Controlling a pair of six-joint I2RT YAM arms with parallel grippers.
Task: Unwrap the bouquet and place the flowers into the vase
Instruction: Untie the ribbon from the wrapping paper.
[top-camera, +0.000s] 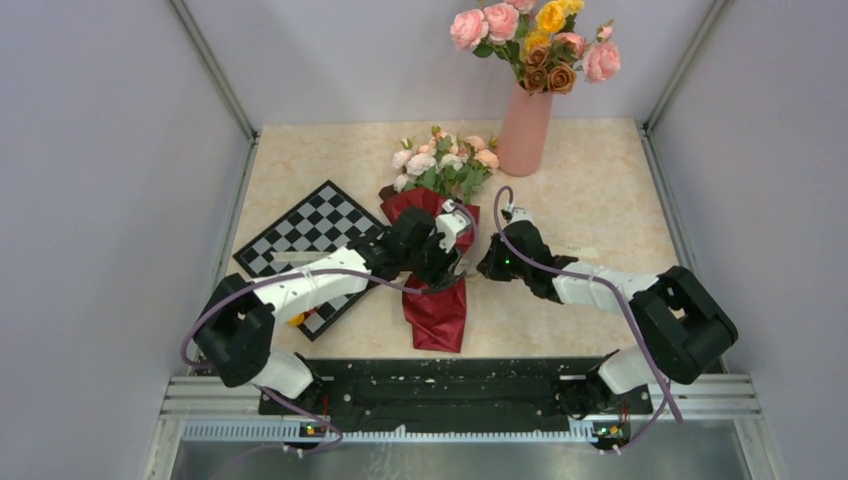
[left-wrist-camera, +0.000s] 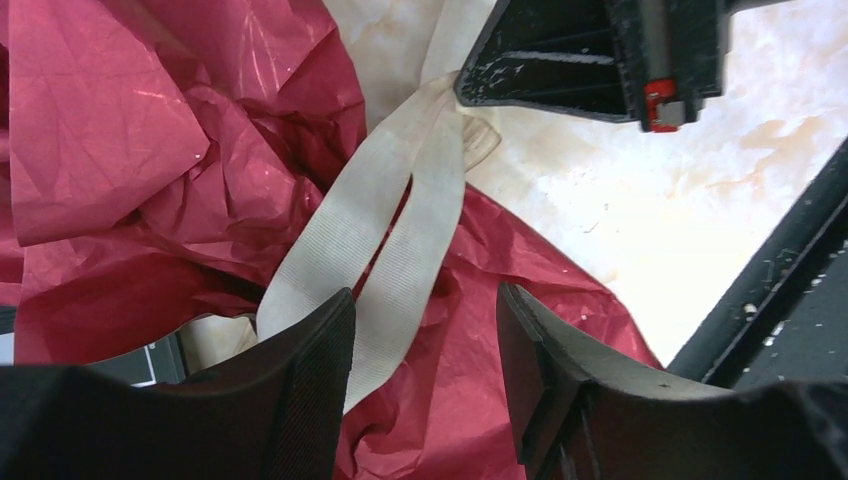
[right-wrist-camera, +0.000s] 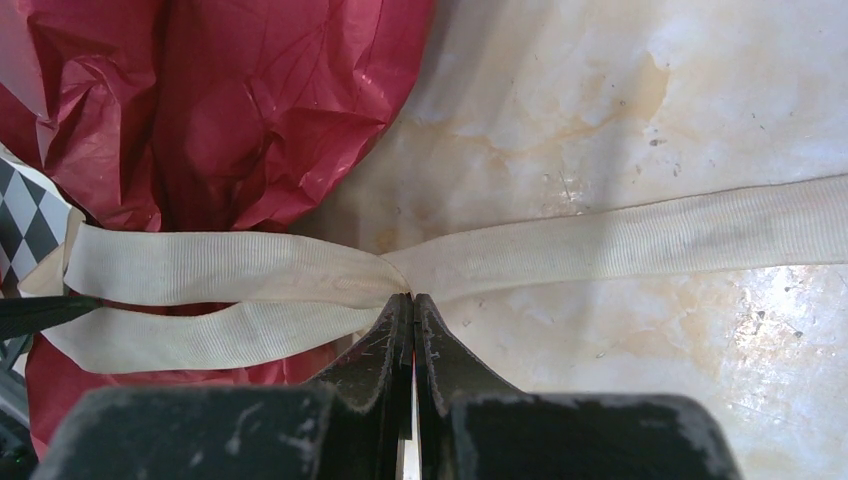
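Observation:
The bouquet (top-camera: 440, 240) lies on the table with its flowers (top-camera: 445, 162) pointing to the far side, close to the salmon-pink vase (top-camera: 524, 135). Its dark red paper (top-camera: 437, 305) (left-wrist-camera: 120, 130) (right-wrist-camera: 250, 100) is crinkled and partly spread. A cream ribbon (left-wrist-camera: 400, 220) (right-wrist-camera: 200, 265) runs off the paper onto the table. My right gripper (top-camera: 487, 265) (right-wrist-camera: 412, 297) is shut on the ribbon, pinching it where the bands gather. My left gripper (top-camera: 455, 265) (left-wrist-camera: 425, 300) stands open over the paper, with a ribbon band beside its left finger (left-wrist-camera: 310, 380).
Larger pink, yellow and brown roses (top-camera: 530, 35) stand in the vase. A black-and-white chessboard (top-camera: 305, 230) lies left of the bouquet, under my left arm. Grey walls close in the table on three sides. The arms' black base rail (top-camera: 450, 385) runs along the near edge.

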